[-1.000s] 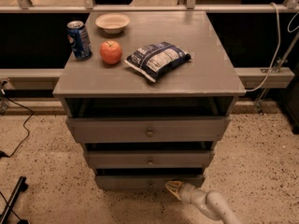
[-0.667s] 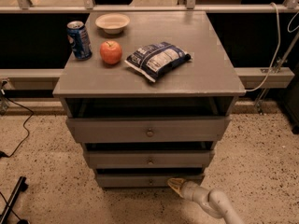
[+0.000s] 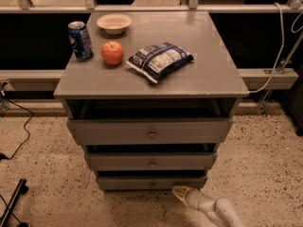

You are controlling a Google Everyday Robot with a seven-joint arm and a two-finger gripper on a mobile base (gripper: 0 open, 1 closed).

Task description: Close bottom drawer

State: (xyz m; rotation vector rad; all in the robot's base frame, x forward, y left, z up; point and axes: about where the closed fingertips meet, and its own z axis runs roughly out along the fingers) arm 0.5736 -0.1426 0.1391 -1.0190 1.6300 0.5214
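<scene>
The grey cabinet has three drawers. The bottom drawer is the narrowest, lowest front, with a small round knob at its centre. It stands slightly pulled out, with a dark gap above its front. My gripper is low at the floor, just below and to the right of the bottom drawer's front, its yellowish tip pointing left toward the drawer. My white arm runs off to the lower right.
On the cabinet top are a blue soda can, a red apple, a white bowl and a blue chip bag. The top drawer and middle drawer also stand pulled out. A cable lies on the speckled floor at left.
My gripper has shifted slightly to the right and down along the bottom drawer's front. The drawers look the same as before.
</scene>
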